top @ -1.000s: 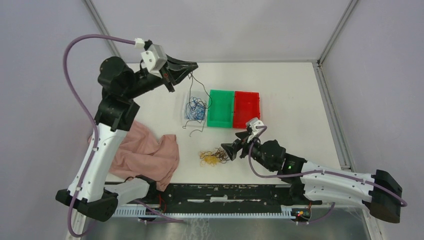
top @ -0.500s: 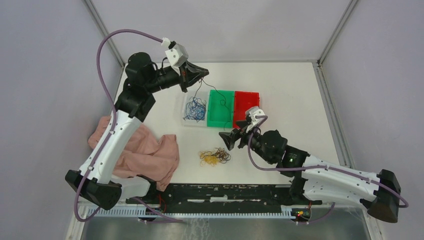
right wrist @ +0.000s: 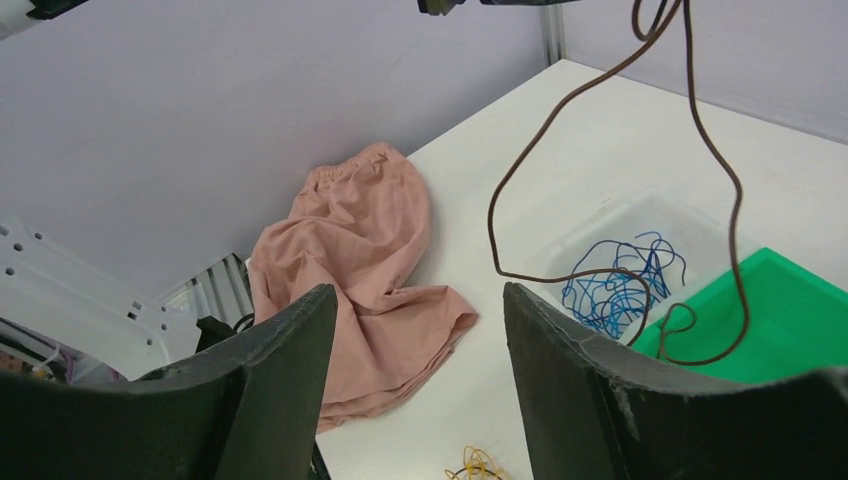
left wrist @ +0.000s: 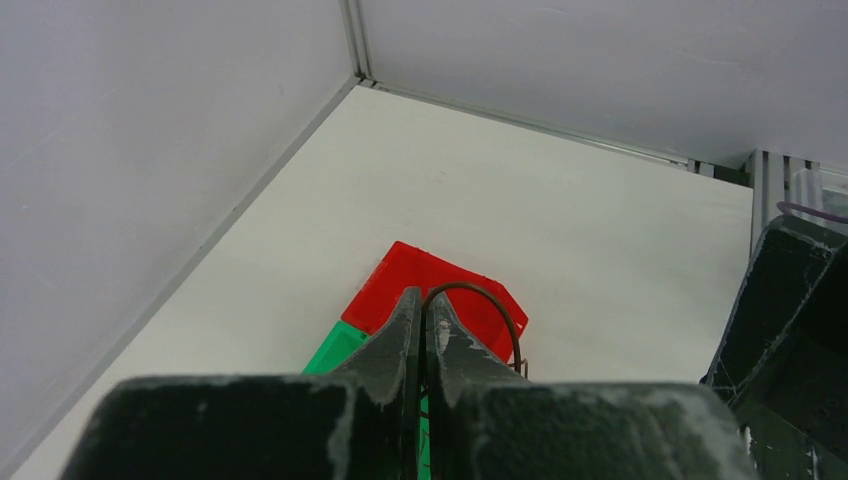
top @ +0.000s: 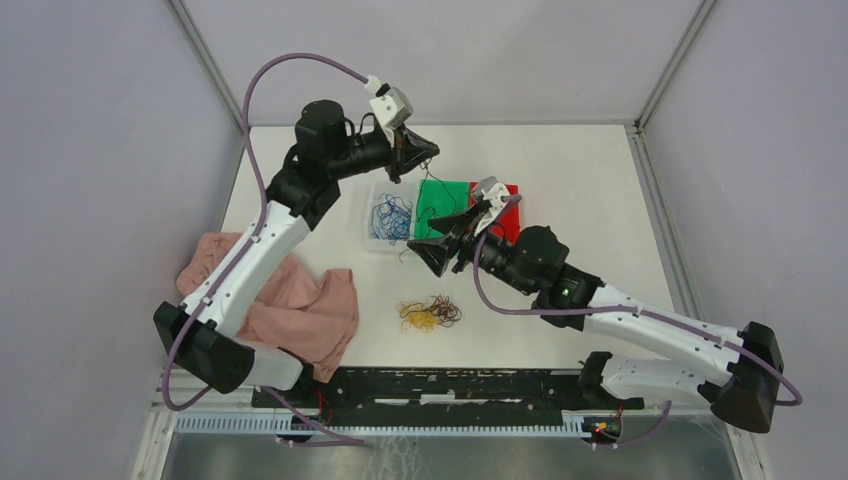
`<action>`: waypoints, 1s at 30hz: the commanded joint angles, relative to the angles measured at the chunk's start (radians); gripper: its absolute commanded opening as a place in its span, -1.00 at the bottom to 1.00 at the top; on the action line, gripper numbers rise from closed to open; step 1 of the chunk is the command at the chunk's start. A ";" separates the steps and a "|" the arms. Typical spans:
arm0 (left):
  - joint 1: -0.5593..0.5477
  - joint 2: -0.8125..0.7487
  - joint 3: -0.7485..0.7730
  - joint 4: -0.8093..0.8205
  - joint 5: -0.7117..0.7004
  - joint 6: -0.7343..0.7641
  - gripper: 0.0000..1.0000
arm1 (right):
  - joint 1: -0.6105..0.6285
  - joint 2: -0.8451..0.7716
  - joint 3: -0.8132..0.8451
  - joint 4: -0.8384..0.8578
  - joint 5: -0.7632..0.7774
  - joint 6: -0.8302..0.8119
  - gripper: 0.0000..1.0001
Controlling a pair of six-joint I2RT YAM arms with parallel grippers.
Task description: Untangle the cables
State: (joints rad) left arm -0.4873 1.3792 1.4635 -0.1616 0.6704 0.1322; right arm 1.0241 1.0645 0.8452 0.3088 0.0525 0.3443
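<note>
My left gripper [top: 428,150] is shut on a thin dark brown cable [top: 430,195], which dangles over the green bin [top: 450,190]. In the left wrist view the cable [left wrist: 507,312] loops out from between the closed fingertips [left wrist: 424,300]. A small tangle of yellow and dark cables [top: 428,314] lies on the table. Blue cables [top: 390,218] sit in the clear bin [top: 372,236]. My right gripper [top: 432,258] is open and empty, raised beside the hanging cable's lower end. In the right wrist view the brown cable [right wrist: 700,150] hangs ahead of the open gripper [right wrist: 415,290].
A red bin [top: 508,195] adjoins the green one, partly hidden by my right arm. A crumpled pink cloth [top: 295,300] lies at the near left. White walls and a metal frame enclose the table's far and side edges.
My left arm swung right, carrying the brown cable from over the clear bin to over the green bin. My right gripper rose and moved toward the bins, its jaws narrowing a little.
</note>
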 commanded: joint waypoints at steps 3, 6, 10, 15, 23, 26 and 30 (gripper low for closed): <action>-0.034 0.029 0.065 0.047 -0.135 0.007 -0.94 | -0.038 0.047 -0.019 0.136 -0.115 0.084 0.31; -0.043 0.036 0.054 0.044 -0.174 0.006 -0.94 | -0.065 0.080 -0.036 0.171 -0.124 0.125 0.29; -0.049 0.050 0.052 0.039 -0.177 0.006 -0.94 | -0.131 0.142 -0.024 0.190 -0.137 0.167 0.23; -0.051 0.072 0.052 0.043 -0.181 0.021 -0.94 | -0.225 0.262 0.046 0.128 -0.167 0.183 0.15; -0.058 0.115 0.073 0.045 -0.272 0.040 -0.94 | -0.337 0.402 0.046 0.159 -0.187 0.215 -0.02; -0.061 0.135 0.092 0.040 -0.303 0.041 -0.94 | -0.362 0.428 0.056 0.138 -0.155 0.195 -0.06; -0.060 0.162 0.107 0.032 -0.325 0.025 -0.94 | -0.386 0.469 0.071 0.161 -0.130 0.205 -0.07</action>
State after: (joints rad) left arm -0.5434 1.5269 1.5154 -0.1627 0.3912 0.1326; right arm 0.6575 1.5017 0.8623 0.4061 -0.1104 0.5446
